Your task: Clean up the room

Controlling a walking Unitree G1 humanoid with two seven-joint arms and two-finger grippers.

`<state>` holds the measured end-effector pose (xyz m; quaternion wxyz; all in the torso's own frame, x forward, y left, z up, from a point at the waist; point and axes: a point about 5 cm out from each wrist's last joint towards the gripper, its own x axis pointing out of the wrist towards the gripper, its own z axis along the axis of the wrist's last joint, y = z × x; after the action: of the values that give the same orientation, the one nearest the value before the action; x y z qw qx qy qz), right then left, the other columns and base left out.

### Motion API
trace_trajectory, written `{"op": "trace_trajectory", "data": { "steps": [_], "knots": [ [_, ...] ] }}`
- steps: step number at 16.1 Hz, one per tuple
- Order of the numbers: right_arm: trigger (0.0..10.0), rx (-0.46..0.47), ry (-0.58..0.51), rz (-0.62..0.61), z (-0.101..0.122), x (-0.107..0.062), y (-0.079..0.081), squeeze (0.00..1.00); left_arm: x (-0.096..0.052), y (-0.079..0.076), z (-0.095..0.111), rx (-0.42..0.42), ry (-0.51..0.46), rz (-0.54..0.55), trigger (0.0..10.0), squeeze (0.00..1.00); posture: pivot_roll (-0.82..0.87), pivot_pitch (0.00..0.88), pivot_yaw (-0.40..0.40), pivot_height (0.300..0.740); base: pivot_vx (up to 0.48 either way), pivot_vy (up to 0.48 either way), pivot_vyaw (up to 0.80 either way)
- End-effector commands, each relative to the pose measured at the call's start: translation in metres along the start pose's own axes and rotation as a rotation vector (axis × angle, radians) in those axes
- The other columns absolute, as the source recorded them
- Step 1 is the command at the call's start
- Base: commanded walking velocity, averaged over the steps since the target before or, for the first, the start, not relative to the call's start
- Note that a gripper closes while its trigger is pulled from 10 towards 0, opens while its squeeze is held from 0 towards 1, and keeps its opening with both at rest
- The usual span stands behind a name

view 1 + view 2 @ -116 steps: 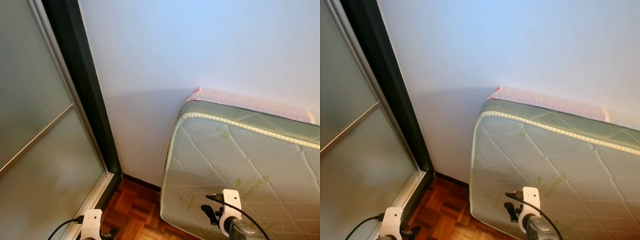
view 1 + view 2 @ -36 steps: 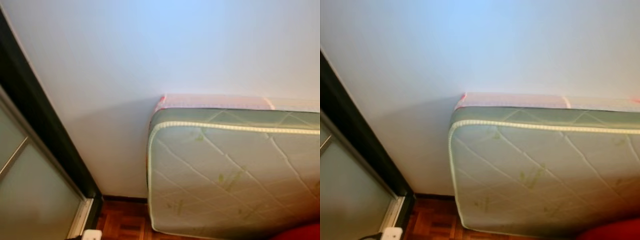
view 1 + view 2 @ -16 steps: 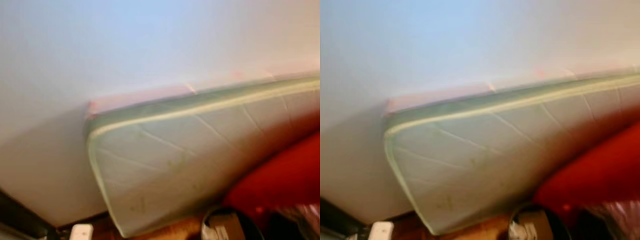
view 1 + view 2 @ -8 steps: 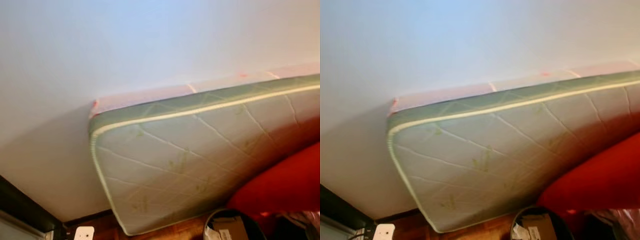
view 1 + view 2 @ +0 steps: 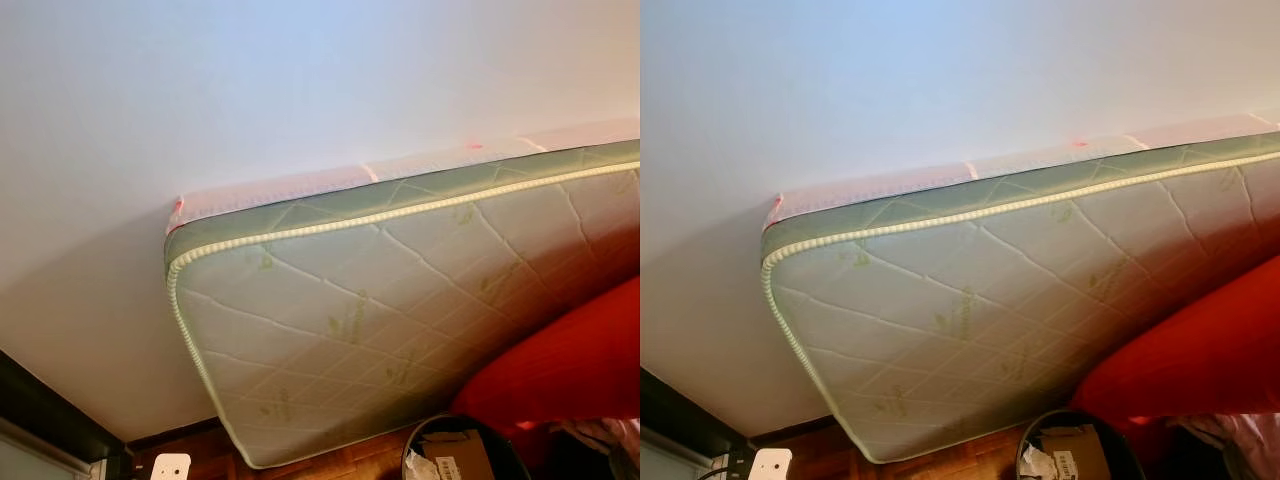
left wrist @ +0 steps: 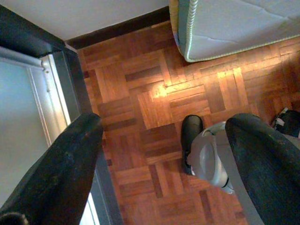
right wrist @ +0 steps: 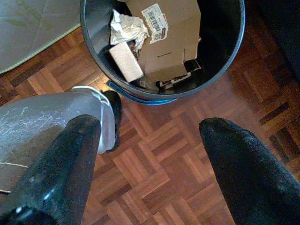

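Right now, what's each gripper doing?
Left gripper: open, holding nothing, above the parquet floor.
Right gripper: open, holding nothing, near the trash bin.

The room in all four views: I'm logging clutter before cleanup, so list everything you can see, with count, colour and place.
mattress: one, pale green quilted, on edge against the white wall
red soft object: one, in front of the mattress's right part
bin: one, dark round, on the parquet floor
cardboard box: one, brown, labelled, inside the bin
crumpled paper: one, whitish, inside the bin
sliding door: one, frosted, dark-framed, far left
left pincer: black, open, over the floor
right pincer: black, open, beside the bin
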<state>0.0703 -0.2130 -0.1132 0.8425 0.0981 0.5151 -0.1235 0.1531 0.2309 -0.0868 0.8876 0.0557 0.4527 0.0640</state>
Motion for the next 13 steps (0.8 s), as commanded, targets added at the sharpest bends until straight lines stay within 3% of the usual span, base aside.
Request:
{"op": "trace_trajectory", "data": {
  "steps": [1,7,13],
  "knots": [
    [10.0,-0.001,0.010,0.004,-0.0035,-0.0008,0.0007,0.00,-0.0004,0.0027,-0.0029,0.011,0.021,-0.003,10.0,0.00,0.24,0.012,-0.035,0.740,0.000,0.000,0.00],
    [10.0,-0.039,0.013,0.017,-0.0038,-0.0009,0.0011,0.00,-0.0008,0.0057,-0.0036,0.031,0.024,-0.005,10.0,0.00,0.24,0.000,-0.032,0.740,-0.040,0.000,0.00],
    [10.0,-0.033,0.000,0.014,-0.0023,-0.0008,0.0009,0.00,0.0005,0.0045,0.0009,0.027,0.014,-0.006,10.0,0.00,0.23,0.015,-0.030,0.740,-0.249,0.000,0.00]
  ]
}}
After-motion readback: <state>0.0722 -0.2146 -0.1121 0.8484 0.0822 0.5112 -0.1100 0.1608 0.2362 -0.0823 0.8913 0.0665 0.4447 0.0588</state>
